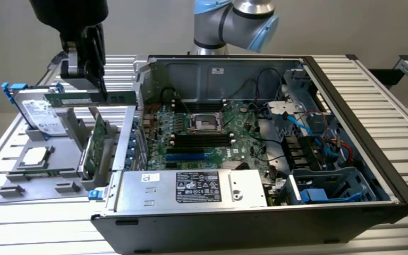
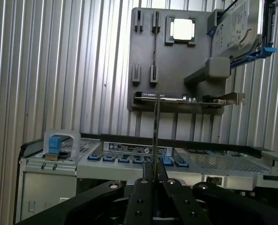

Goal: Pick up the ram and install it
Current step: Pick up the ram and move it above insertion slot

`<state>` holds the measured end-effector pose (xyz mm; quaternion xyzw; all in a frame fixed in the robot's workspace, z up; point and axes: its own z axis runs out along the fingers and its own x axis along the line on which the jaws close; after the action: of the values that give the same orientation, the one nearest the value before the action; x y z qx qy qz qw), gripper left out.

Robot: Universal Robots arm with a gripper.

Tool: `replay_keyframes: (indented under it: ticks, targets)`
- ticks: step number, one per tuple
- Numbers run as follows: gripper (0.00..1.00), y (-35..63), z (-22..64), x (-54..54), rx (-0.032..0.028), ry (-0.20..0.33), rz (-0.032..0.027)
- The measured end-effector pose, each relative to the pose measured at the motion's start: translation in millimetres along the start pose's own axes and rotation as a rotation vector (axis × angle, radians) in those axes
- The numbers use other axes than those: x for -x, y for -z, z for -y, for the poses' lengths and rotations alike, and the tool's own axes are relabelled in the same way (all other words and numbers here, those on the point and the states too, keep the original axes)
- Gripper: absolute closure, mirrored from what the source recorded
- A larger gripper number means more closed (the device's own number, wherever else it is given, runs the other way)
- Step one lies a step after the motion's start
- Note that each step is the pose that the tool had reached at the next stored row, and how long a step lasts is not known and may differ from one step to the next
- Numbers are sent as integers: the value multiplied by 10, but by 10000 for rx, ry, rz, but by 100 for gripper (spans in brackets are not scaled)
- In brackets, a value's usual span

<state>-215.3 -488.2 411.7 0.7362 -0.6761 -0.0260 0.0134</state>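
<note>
My gripper (image 1: 91, 89) hangs above the grey parts tray (image 1: 19, 188) at the exterior view's left, shut on the ram (image 1: 119, 98). The ram is a long dark-green stick held level in the air, one end reaching toward the wall of the open computer case (image 1: 395, 186). In the wrist view the ram (image 2: 155, 136) stands edge-on as a thin line rising from between the black fingers (image 2: 146, 187) of my gripper (image 2: 154, 180). The black memory slots (image 1: 202, 139) lie on the motherboard inside the case, to the exterior view's right of the gripper.
On the tray sit a square silver processor (image 1: 35, 155), a hard drive (image 1: 44, 114) and an upright green expansion card (image 1: 98, 138). A power supply (image 1: 189, 186), cables (image 1: 289, 122) and a drive cage (image 1: 331, 186) crowd the case. The arm's base (image 1: 232, 21) stands behind it.
</note>
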Motion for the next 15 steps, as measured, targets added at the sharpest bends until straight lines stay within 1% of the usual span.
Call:
replay_keyframes:
  ticks: [7,10,15]
  targets:
    - [86,4,121,118,0,9,-1]
    - [86,7,215,169,0,8,-2]
    - [86,15,408,233,0,7,-1]
